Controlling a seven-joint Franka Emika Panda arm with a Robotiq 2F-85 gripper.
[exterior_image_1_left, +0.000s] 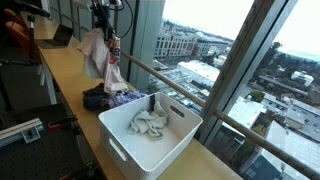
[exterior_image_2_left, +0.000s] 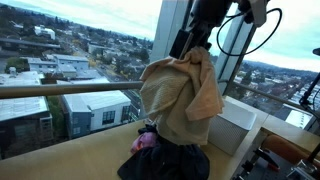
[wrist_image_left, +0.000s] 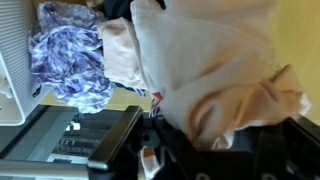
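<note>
the gripper (exterior_image_1_left: 101, 24) has its jaws pinched together on the bunched top of a beige cloth (exterior_image_1_left: 99, 55). the cloth hangs free below it, above the wooden counter (exterior_image_1_left: 68, 80). in both exterior views its long axis runs straight from 12 to 6 o'clock, narrow where it is gripped and wider and looser toward the hem. so the cloth lies directly at 6 o'clock from the hand, carried by the grip alone.

right under the hem sits a pile of dark clothes (exterior_image_1_left: 97, 99). in both exterior views the hem comes down to the top of the pile, and i cannot tell whether it brushes the pile or hangs just clear. a pink garment (exterior_image_2_left: 146, 142) shows at the pile's 9 o'clock side. in the wrist view the cloth fills most of the frame, and a blue-and-white patterned garment (wrist_image_left: 68, 58) lies at its 9 o'clock.

the white bin (exterior_image_1_left: 175, 150) stands on the same counter at about 4 o'clock from the hanging cloth in an exterior view. it is just beside the pile and apart from the cloth. a pale rag (exterior_image_1_left: 150, 123) lies crumpled inside it. the bin's open top is higher than the hem. only one arm is at work here, and it is poised over the pile, not over the bin.
</note>
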